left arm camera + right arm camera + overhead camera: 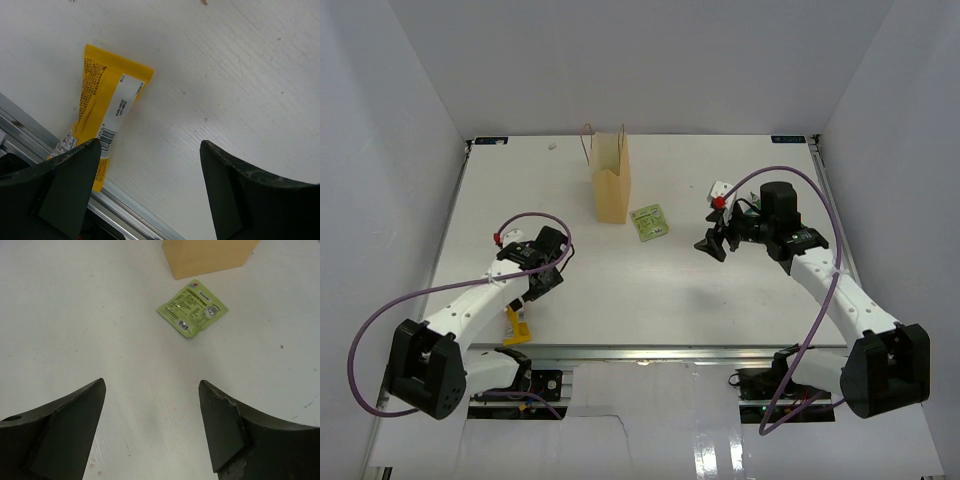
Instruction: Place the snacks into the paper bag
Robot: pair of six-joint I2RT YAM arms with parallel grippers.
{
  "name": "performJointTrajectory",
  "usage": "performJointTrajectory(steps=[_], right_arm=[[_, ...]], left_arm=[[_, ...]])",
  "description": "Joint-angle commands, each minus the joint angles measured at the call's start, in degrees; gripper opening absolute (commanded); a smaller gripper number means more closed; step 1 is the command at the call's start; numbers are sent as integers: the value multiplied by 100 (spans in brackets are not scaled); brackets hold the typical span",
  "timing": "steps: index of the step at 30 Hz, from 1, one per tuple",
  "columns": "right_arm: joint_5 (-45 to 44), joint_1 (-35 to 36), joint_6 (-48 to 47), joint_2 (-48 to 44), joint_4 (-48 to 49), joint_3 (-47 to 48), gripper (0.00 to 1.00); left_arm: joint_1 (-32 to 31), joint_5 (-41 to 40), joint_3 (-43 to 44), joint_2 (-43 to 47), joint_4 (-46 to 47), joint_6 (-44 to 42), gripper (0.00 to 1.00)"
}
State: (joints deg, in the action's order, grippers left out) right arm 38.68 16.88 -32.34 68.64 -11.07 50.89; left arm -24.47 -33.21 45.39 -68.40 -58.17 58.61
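The tan paper bag [612,185] stands upright at the back middle of the table; its base shows in the right wrist view [207,257]. A flat light-green packet [649,221] lies just right of the bag, ahead of my right gripper [192,308]. A yellow wrapper [517,326] lies at the table's front edge, by the metal rail [107,107]. My left gripper [530,293] hovers open and empty just right of the wrapper [150,145]. My right gripper [712,242] is open and empty, above the table right of the green packet [151,382].
A small white and green packet [720,188] lies behind my right gripper. A tiny white scrap [551,147] sits at the back left. The metal rail [130,210] runs along the table's front edge. White walls enclose the table on three sides.
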Motion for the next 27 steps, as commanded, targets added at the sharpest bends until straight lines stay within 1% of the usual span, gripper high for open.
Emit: performJointTrajectory(steps=[1,2,4,5,7,9,12,15,18,22,25,26,27], right_arm=[[333,-62,289,-369,131,-149,81],[334,-89,289,-413,123,-220,81],[325,-115,289,-448,123,-273,81],[342,-124,289,-483,123,-299,81],[360,-159,289,-501,140,-361,81],[395,-168,307,-518,149,-413,81],[404,-185,316,-571,149,-484,81],[421,-221,324,-615,158,-554,81],[430,-256,351,-659,175,-589,81],[448,-343,368,-703,175,-616,80],[483,-370,403,-712,210,-642,80],[483,-379,404,-721,219,-651,80],[483,-379,412,-721,219,-651,80]], left_arm=[[47,131,-100,-242,70,-272,90],[82,113,-48,-574,-105,-123,90],[152,-9,-4,-875,-351,167,89],[249,-62,40,-1094,-675,586,89],[389,-107,-3,-1167,-871,958,88],[478,-80,-100,-1036,-793,1100,87],[819,60,-328,-702,-425,969,87],[1153,244,-416,-701,-152,644,86],[1295,490,-513,-824,139,476,84],[1304,649,-601,-885,236,450,68],[1339,711,-627,-894,315,379,59],[1348,772,-619,-894,333,371,50],[1348,807,-619,-859,359,362,45]])
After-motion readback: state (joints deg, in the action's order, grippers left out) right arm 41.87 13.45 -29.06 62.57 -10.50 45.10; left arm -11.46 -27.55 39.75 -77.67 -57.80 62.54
